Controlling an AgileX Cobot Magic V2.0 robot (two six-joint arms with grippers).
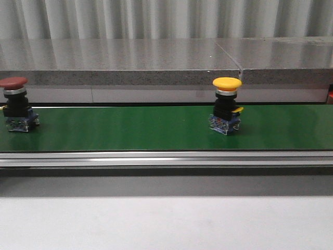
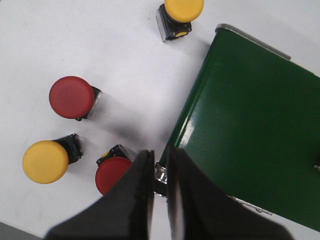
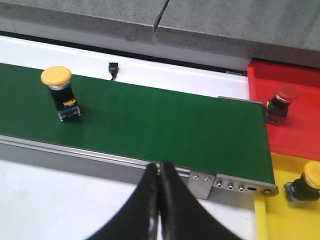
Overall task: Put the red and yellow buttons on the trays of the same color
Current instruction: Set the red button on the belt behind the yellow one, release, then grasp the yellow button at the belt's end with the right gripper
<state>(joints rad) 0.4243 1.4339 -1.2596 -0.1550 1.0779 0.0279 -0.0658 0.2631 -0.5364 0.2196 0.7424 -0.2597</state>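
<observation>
No readable text, labels, brands or numbers anywhere.

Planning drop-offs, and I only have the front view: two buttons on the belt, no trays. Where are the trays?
Observer: The right wrist view shows the red tray and yellow tray just past the belt's end.
Operator: Anything in them?
Observer: One red button in the red tray, one yellow button in the yellow tray.
Operator: More waiting?
Observer: Left wrist view: on the white table, two spare red buttons and two spare yellow buttons.
</observation>
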